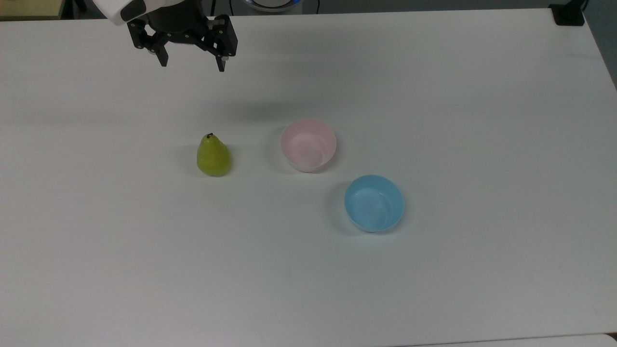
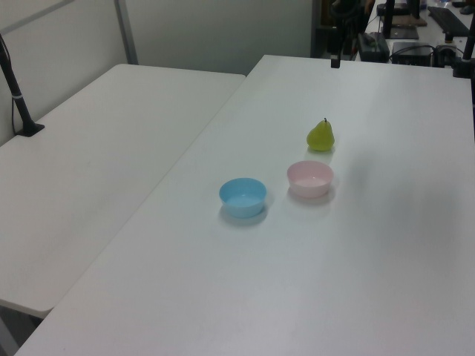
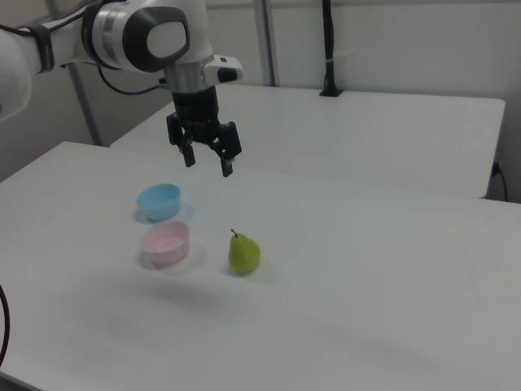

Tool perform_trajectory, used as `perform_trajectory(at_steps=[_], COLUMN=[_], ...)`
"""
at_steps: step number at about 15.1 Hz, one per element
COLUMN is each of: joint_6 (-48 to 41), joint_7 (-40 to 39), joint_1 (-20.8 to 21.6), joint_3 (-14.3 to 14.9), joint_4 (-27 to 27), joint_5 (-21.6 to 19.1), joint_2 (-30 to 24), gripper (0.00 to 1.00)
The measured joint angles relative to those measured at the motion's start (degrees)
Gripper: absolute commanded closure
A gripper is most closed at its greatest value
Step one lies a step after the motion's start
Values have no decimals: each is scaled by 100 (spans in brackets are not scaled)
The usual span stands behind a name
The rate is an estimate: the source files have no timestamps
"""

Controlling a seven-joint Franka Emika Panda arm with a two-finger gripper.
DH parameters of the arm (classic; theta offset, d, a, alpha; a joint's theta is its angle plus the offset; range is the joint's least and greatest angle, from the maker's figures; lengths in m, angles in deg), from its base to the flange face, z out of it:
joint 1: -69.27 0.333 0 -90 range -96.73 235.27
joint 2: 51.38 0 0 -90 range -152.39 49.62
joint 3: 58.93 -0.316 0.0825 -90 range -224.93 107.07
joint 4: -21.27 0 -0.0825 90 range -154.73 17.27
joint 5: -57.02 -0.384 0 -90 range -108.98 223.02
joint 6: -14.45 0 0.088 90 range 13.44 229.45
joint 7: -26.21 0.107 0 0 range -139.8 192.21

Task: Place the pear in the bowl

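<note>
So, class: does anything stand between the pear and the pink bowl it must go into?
No. The pear and the pink bowl sit apart on bare table; the blue bowl lies beyond, off that path.

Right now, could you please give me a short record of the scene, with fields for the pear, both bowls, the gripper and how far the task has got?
pear: upright on the white table, stem up, untouched
pink bowl: empty, at the pear's right in the top view, apart from it
blue bowl: empty, beside the pink one, not touching it
gripper: open, holding nothing, raised above the table, well clear of the pear
task status: not started; pear not yet in the pink bowl
</note>
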Motion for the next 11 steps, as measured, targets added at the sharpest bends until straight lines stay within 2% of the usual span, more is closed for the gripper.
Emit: perform_trajectory(at_steps=[11], joint_6=[-207], joint_7=[0], joint_1=[-16], joint_3=[16], joint_4=[-3], joint_5=[-1], joint_2=[-54], gripper=[0])
